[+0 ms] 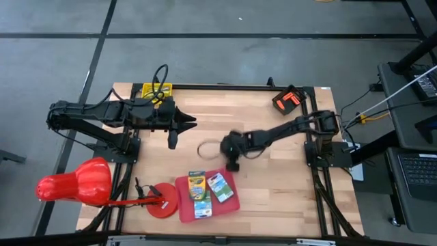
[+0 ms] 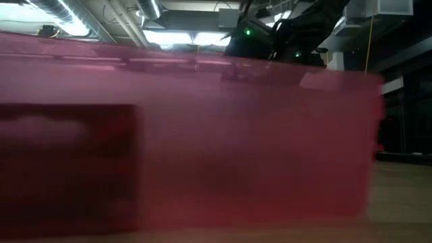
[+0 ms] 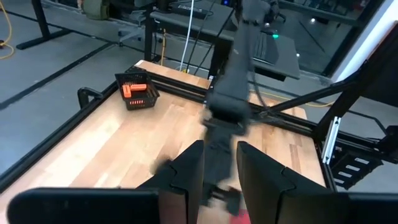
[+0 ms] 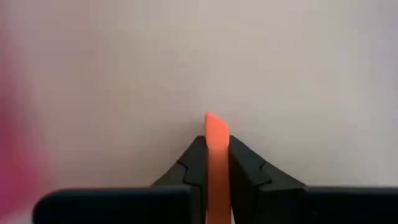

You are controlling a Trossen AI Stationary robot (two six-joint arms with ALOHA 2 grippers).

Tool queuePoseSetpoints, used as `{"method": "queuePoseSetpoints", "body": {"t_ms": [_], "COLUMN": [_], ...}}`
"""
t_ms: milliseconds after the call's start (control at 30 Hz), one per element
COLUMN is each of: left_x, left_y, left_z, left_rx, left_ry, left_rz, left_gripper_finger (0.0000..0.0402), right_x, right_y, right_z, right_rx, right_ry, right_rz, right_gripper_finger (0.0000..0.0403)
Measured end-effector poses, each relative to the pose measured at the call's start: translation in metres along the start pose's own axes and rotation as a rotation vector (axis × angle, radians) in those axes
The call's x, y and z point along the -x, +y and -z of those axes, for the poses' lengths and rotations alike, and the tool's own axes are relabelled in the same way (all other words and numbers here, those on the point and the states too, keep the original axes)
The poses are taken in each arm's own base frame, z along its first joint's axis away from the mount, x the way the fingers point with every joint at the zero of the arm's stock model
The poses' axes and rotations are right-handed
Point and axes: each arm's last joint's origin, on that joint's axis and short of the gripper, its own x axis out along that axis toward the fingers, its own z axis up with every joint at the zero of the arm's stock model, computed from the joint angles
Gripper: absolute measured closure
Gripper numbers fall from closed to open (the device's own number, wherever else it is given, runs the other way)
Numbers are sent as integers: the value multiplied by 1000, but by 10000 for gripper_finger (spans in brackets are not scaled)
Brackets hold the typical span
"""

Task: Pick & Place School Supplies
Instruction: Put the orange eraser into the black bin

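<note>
My right gripper (image 1: 233, 165) hovers just beyond the far edge of the red tray (image 1: 232, 203), shut on a short orange stick (image 4: 216, 127). In the tray lie a yellow-green crayon box (image 1: 197, 184), a green-white pack (image 1: 220, 187) and another small pack (image 1: 203, 209). My left gripper (image 1: 193, 123) waits open over the table's far left part, pointing toward the right arm; its fingers (image 3: 198, 169) touch nothing. A black basket holding orange sticks (image 1: 289, 100) (image 3: 137, 92) sits at the far right corner. My right gripper pinches the orange stick between its two fingers (image 4: 194, 158). The stick lies along the fingers, and its pointed end (image 4: 213, 119) juts a little past their tips. It is lifted clear of the table. How far back it reaches is hidden by the fingers.
A big red cone-shaped object (image 1: 75, 181) lies off the near left edge, with a red disc (image 1: 162, 200) beside the tray. A thin ring (image 1: 207, 149) rests mid-table, near the right gripper. A yellow item (image 1: 156, 89) is at the far edge. The tray wall (image 2: 202, 135) fills the low view.
</note>
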Motion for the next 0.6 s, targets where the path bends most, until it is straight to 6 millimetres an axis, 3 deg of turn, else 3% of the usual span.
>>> {"method": "queuePoseSetpoints", "body": {"t_ms": [167, 333, 467, 600], "left_x": [0, 0, 9, 15], "left_y": [2, 5, 9, 29], "left_z": [5, 23, 50, 91], "left_rx": [-17, -77, -73, 41], "left_ry": [44, 166, 65, -127], "left_rz": [-36, -55, 27, 48], "left_gripper_finger": [309, 310, 317, 331], "right_x": [40, 115, 157, 170], "right_y": [-69, -132, -154, -152], "right_z": [-9, -12, 23, 65], "right_rx": [-228, -391, -467, -513], "right_ry": [-16, -283, -483, -514], "right_rz": [259, 183, 3, -49], "right_gripper_finger": [369, 369, 369, 369]}}
